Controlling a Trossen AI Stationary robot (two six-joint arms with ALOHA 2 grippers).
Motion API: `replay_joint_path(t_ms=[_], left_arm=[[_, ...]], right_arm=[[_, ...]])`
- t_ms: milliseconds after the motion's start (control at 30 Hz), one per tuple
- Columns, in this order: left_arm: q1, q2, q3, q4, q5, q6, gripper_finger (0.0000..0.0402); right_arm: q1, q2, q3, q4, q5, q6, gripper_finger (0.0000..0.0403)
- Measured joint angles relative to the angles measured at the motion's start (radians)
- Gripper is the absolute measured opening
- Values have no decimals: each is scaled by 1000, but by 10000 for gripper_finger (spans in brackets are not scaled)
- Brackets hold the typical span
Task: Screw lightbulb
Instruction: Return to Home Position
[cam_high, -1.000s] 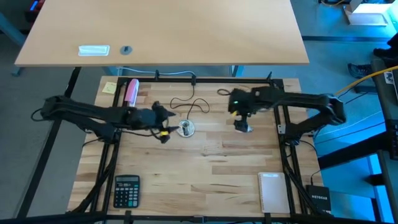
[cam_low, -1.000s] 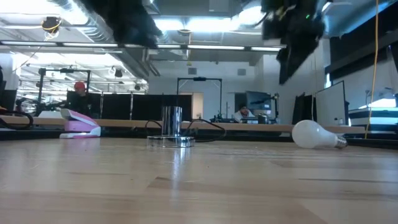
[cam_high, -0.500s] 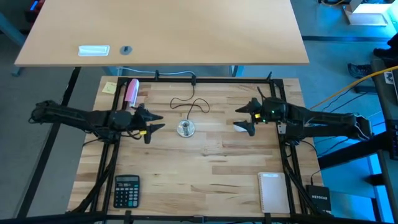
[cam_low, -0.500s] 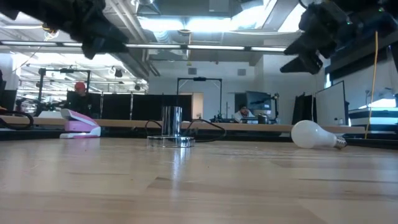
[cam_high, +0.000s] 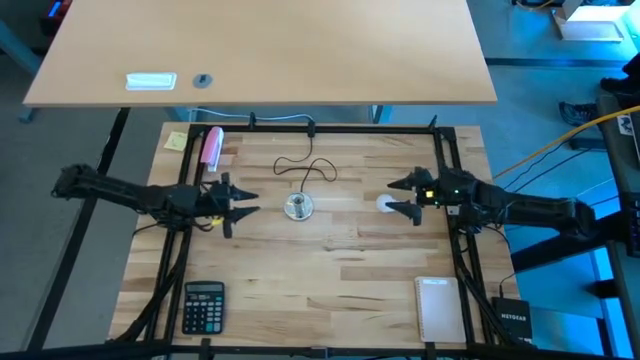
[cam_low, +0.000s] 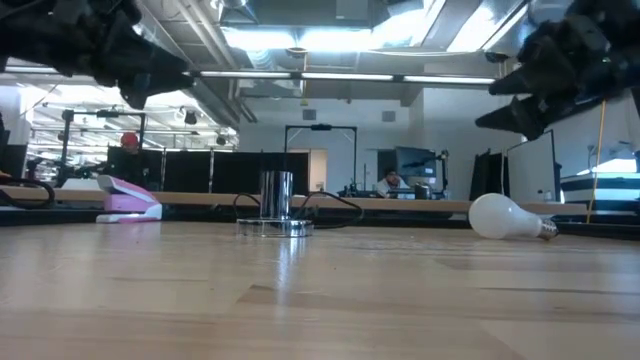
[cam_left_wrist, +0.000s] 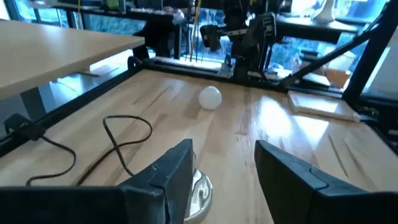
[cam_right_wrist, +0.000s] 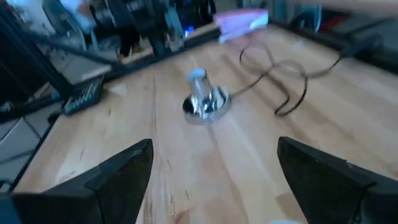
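The lightbulb (cam_high: 386, 204) lay on its side on the bare wood of the bench (cam_high: 330, 290), toward the right edge and about midway between the far and near edges. It was not in the lamp socket (cam_high: 297, 207), which stood empty near the middle of the bench with its black cord (cam_high: 305, 168) looping off toward the far edge.

My left fingers (cam_left_wrist: 173, 179) were spread apart and held nothing. They hovered above the bench near its left edge, pointing at the socket. My right fingers (cam_right_wrist: 121, 172) were also spread and empty. They hovered near the right edge, just beside the lightbulb and above it, not touching it.

A pink-and-white object (cam_high: 211, 147) sat by the far left corner, and a calculator (cam_high: 204, 306) by the near left corner.

I judged the handling unfinished: the lightbulb rested loose and both arms were well above the bench at their own sides. Grasping the lightbulb was still left. Lighting the lamp would need the lightbulb screwed in again.
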Motion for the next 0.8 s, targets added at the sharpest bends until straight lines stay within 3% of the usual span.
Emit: replay_joint_path(t_ms=[233,367,467,600,800], left_arm=[[0,-208,-76,-3,-1,27,157],[0,-321,-123,-26,-2,28,157],[0,-407,-179,-25,-3,25,157],[5,-516,-192,-95,-4,18,157],[5,-504,-192,-105,-5,34,157]], right_arm=[[0,-229,-91,26,41,-7,342],[0,-333,-189,135,36,4,342],[0,-396,-221,98,48,30,342],[0,-410,-221,80,91,30,342],[0,-412,-222,78,96,23,342]])
